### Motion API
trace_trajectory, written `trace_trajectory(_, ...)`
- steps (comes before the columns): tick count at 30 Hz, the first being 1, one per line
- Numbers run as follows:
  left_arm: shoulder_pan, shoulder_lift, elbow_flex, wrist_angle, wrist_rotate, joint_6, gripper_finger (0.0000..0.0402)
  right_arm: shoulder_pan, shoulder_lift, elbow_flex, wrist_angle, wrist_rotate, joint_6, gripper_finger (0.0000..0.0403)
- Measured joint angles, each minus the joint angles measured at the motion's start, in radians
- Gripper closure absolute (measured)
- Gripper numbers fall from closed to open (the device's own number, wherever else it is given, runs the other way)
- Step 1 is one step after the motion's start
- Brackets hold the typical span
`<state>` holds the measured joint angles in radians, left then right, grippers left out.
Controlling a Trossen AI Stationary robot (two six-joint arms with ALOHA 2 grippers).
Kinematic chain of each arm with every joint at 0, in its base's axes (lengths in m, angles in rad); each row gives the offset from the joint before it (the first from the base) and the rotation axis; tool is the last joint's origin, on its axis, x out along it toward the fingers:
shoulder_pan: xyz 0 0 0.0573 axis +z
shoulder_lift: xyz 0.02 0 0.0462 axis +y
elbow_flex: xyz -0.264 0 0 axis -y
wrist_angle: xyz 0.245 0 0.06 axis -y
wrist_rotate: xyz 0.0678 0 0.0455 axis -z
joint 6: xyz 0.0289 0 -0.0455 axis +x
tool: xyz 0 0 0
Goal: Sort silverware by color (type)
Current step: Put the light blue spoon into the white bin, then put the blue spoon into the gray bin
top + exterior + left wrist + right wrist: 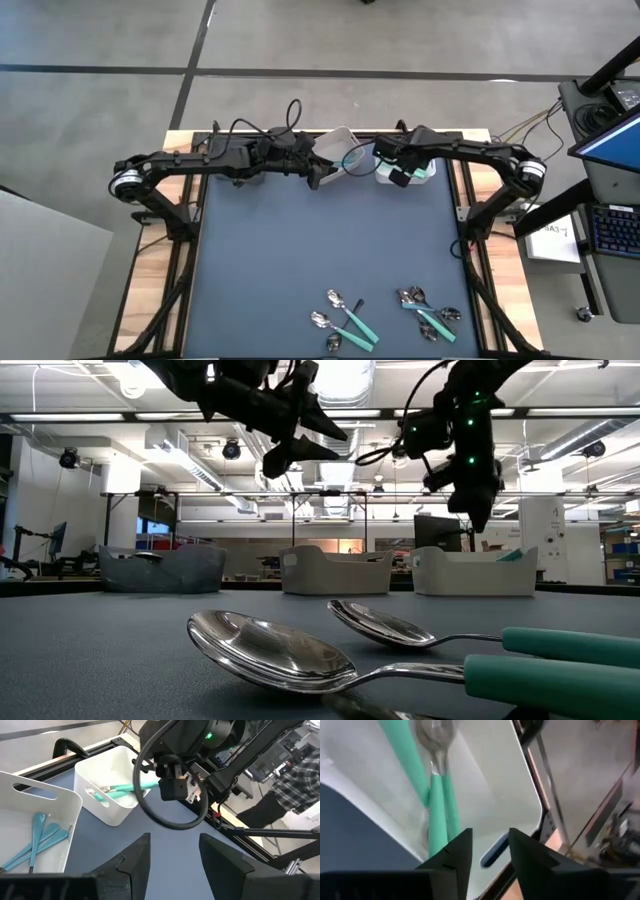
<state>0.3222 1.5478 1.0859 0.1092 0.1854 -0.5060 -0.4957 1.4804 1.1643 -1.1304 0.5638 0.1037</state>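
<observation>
Right gripper [485,852] fingers parted, nothing held; teal spoons [432,795] lie just beyond fingertips, inside white bin [520,780]. Release best confirmed before arm is lifted clear of rim. Left gripper [172,852] spread, empty, beside second bin [60,800] of teal utensils [42,837]. Remaining silverware [345,320] in two clusters.

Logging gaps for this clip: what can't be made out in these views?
- High view: contents of the white bins, covered by both arms.
- Low view: bin contents, hidden behind the walls.
- High view: utensil types, too small.
- Right wrist view: teal utensil head, blurred.
</observation>
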Motion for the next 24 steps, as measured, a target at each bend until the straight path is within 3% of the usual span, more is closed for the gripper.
trace_trajectory(4,0.000,0.000,0.000,-0.011,0.001,0.014,0.0251,0.000,-0.017,0.030,-0.072,-0.095,0.140,0.0274)
trace_trajectory(8,0.000,0.000,0.000,-0.034,0.008,0.037,0.0251,0.023,-0.063,0.042,-0.093,-0.311,0.286,0.0279)
trace_trajectory(12,0.000,0.000,0.000,-0.058,0.008,0.081,0.0251,0.131,-0.108,0.039,-0.092,-0.489,0.446,0.0281)
trace_trajectory(24,0.000,0.000,0.000,-0.066,0.008,0.162,0.0251,0.698,-0.136,0.039,-0.092,-0.546,0.882,0.0290)
